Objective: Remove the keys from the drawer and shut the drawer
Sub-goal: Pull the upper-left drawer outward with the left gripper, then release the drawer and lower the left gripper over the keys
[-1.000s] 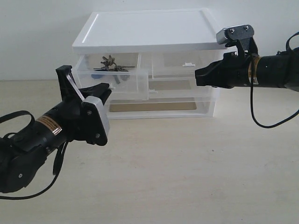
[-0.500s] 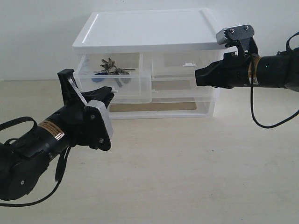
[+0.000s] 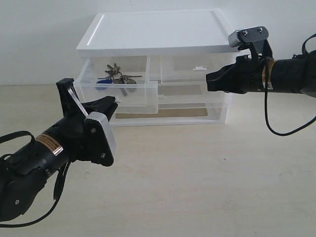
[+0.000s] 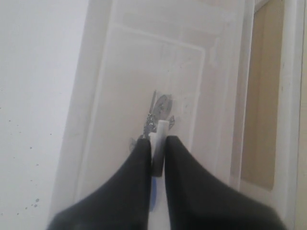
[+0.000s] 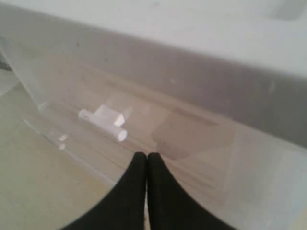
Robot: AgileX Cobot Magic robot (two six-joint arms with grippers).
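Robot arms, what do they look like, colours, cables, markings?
Both are black with black looping cables. The left arm has an orange label band and a grey wrist plate; the right arm a brass-coloured ring and silver camera bracket. Fingers are black, tapered.

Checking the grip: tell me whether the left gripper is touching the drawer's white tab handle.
Touching. The left wrist view shows the left gripper with its jaws closed on the white tab handle, no gap either side.
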